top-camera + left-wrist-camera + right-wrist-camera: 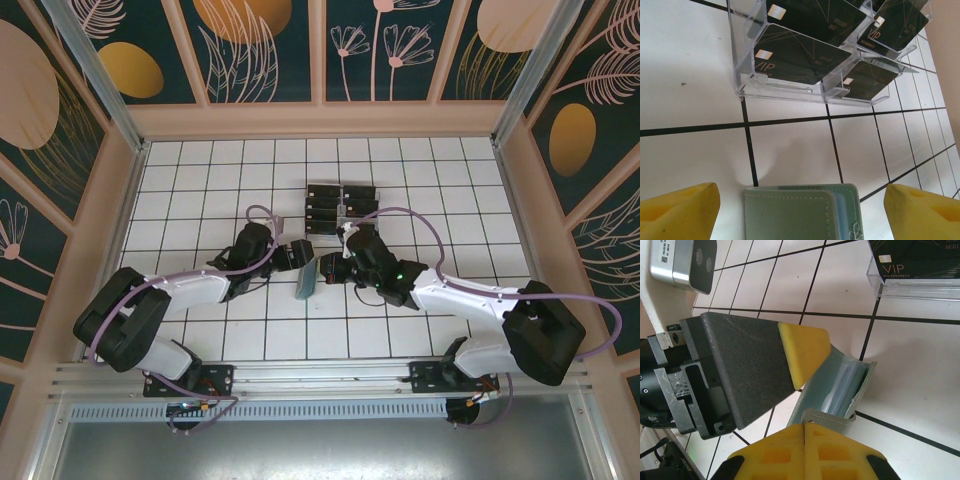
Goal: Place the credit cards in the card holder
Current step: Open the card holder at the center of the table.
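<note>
the card holder (839, 390), a sage-green stitched wallet, sits at the centre right of the right wrist view. it is propped open on the white tiled desk (690, 100), with its inner pockets gaping toward the top of the frame. the right gripper (805, 435), at bottom centre, is clenched, its yellow pads pressed flat together on the stitched edge of one flap and seemingly pinching it. the left gripper (800, 210) is released: in the left wrist view its yellow fingertips (677, 210) stand in the lower corners, with the wallet between them at bottom centre and touching neither.

the credit cards (800, 60) lie in a clear plastic rack (785, 90) at the top of that frame, apart from the wallet. they are black with a small metallic chip and "vip" lettering.

by its look the wallet is light, soft and floppy. a flap held at one edge will probably sag, so it wants a hold on each flap near the stitched border. the cards look thin, stiff and glossy, so likely slippery. a flat pinch across the exposed end nearest the rack's front lip seems safest.
</note>
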